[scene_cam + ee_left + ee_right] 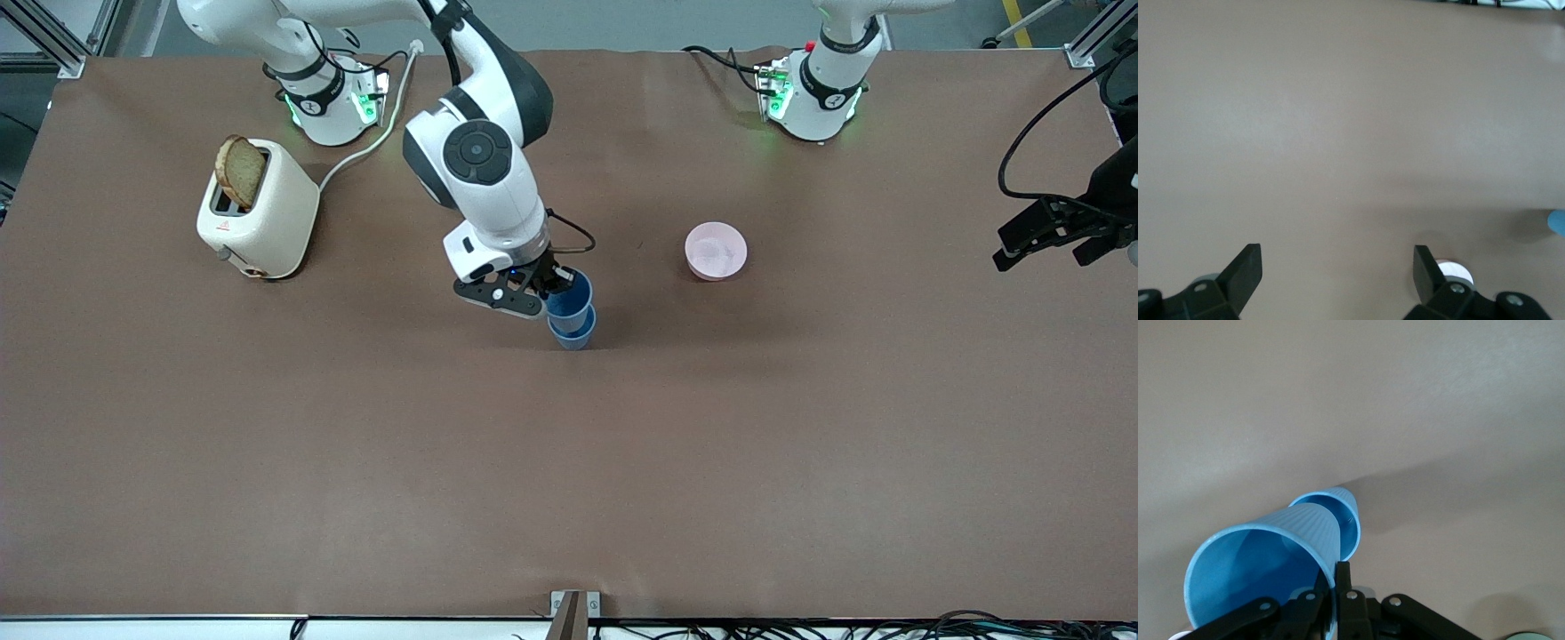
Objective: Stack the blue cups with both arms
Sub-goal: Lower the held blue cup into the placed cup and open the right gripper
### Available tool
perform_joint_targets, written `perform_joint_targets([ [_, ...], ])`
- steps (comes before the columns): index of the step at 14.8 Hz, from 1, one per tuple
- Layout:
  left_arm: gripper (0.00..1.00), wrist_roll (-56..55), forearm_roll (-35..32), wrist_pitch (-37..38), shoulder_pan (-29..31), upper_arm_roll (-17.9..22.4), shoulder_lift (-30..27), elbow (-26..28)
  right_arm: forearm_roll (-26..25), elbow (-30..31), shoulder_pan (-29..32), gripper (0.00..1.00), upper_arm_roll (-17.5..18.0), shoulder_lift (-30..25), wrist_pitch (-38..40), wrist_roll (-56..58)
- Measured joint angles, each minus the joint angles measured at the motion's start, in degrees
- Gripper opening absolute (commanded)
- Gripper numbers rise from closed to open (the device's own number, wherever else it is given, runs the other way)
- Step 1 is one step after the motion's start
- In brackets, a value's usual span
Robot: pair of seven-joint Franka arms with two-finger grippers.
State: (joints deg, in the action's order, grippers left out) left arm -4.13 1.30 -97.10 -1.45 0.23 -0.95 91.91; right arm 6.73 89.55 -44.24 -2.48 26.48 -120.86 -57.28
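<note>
Matt brown counter, ribbed blue plastic, glossy white machine shells.

The counter [356, 462] wears a matt brown covering, smooth, with faint creases and no shine. The two blue cups look like thin plastic: the held cup [1265, 553] shows fine vertical ribbing outside and a smooth, softly glossy inside, and the lower cup [1350, 513] has the same finish. The right claw [1335, 587], pinched on the held cup's rim, is flat matt black plastic or metal, as is the left claw [1337, 270]. The pink bowl [716, 251] looks smooth and dull. The toaster [258, 213] has a cream satin shell; its bread slice [241, 171] is rough and brown.
</note>
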Motion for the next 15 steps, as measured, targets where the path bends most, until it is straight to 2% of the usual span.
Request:
perform_joint_targets([
  [6,1.0,0.06,0.0,0.79,-0.11,-0.2,-0.02,-0.21,0.0,1.13,-1.53,0.01,-0.01,1.08,-0.99,-0.02],
  [10,1.0,0.06,0.0,2.0,-0.04,-0.17,-0.06,-0.32,0.0,1.29,-1.57,0.07,-0.19,1.61,-2.1,-0.02],
  [13,1.0,0.06,0.0,2.57,-0.07,-0.19,-0.07,-0.33,0.0,1.29,-1.53,0.07,-0.63,2.01,-2.3,0.0],
  [15,1.0,0.06,0.0,2.65,-0.12,-0.2,-0.07,-0.33,0.0,1.28,-1.48,0.17,-0.91,2.05,-2.31,0.01],
])
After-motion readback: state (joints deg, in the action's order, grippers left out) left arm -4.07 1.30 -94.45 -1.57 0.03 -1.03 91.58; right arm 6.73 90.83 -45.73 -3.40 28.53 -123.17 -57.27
